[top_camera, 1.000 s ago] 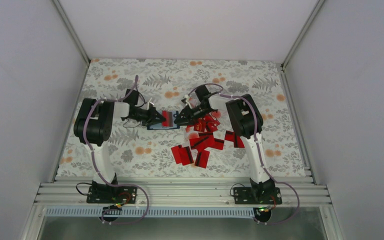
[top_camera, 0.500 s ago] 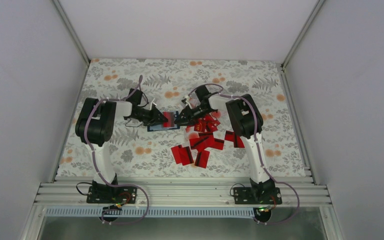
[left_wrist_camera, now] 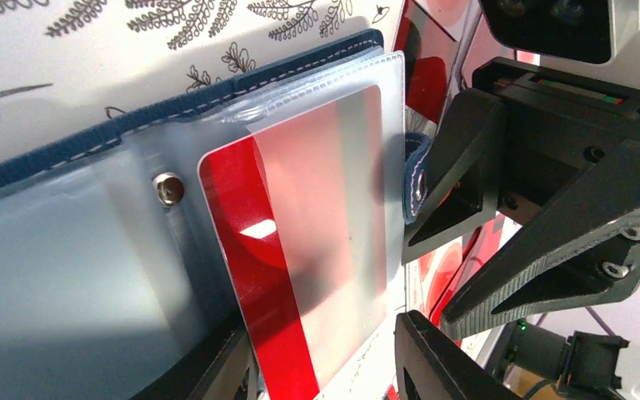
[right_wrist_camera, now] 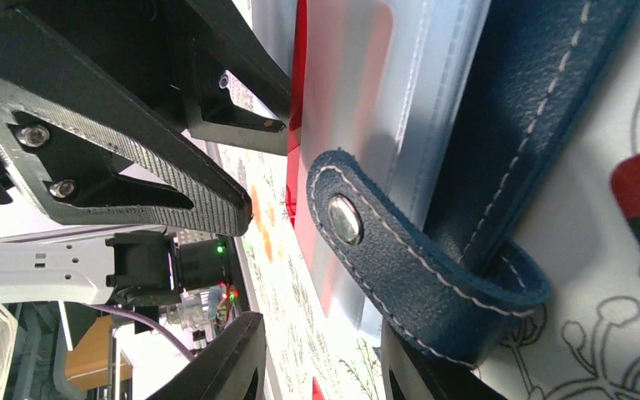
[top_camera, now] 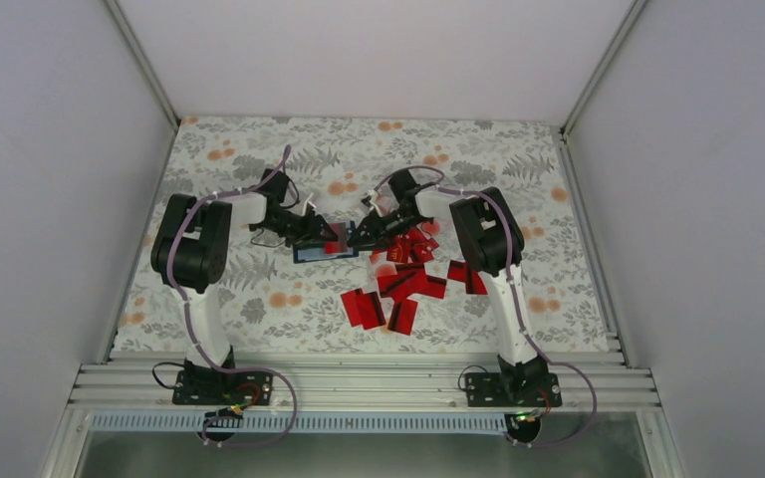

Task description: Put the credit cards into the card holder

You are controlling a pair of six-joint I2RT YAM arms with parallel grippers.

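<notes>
left end effector (left_wrist_camera: pixel 321 337): fingers apart, nothing clamped; faces the right end effector across the card holder
right end effector (right_wrist_camera: pixel 321 329): fingers part way apart at the strap side of the card holder, one fingertip touching the strap; whether it is a real clamp, cannot tell
card holder (left_wrist_camera: pixel 175 112): navy, lying open on the table, straight ahead of both end effectors, between them
credit card (left_wrist_camera: pixel 250 250): red, partly inside the clear sleeve, free end between the left end effector's fingertips
clear sleeve (left_wrist_camera: pixel 75 250): frosted, covers most of the credit card
strap (right_wrist_camera: pixel 433 275): blue loop with a metal snap, just ahead of the right end effector's tips
loose credit cards (top_camera: pixel 398 284): red heap behind the right end effector, under its wrist
table (top_camera: pixel 259 159): floral print
</notes>
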